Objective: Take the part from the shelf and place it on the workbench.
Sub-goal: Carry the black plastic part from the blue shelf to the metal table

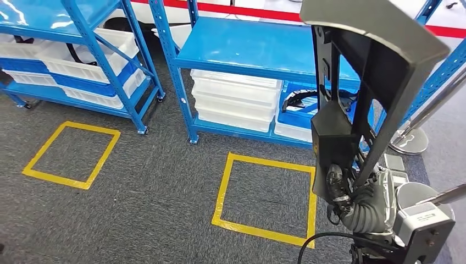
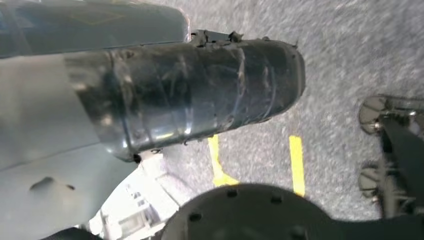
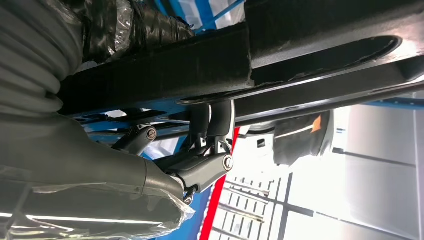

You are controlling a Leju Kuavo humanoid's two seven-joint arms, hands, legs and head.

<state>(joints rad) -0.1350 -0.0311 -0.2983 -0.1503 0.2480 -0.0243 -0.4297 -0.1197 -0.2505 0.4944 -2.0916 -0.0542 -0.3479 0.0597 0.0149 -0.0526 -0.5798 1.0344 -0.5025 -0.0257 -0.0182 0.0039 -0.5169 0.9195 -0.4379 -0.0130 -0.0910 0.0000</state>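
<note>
A large black part (image 1: 379,71), a long angular frame with a flat plate on top, stands upright at the right of the head view, close to the camera. My right hand (image 1: 360,206) grips its lower end from below. In the right wrist view the part's (image 3: 300,55) black bars cross the picture, and my right hand (image 3: 200,170) has its fingers hooked around one bar. My left hand (image 2: 200,95) hangs over the grey carpet; its thick tape-wrapped thumb sticks out straight and nothing is in it.
A blue shelf (image 1: 253,47) with white bins (image 1: 236,99) stands ahead, and a second blue shelf (image 1: 82,49) to the left. Two yellow floor squares (image 1: 266,192) (image 1: 71,154) mark the carpet. A metal stanchion base (image 1: 409,140) sits at the right.
</note>
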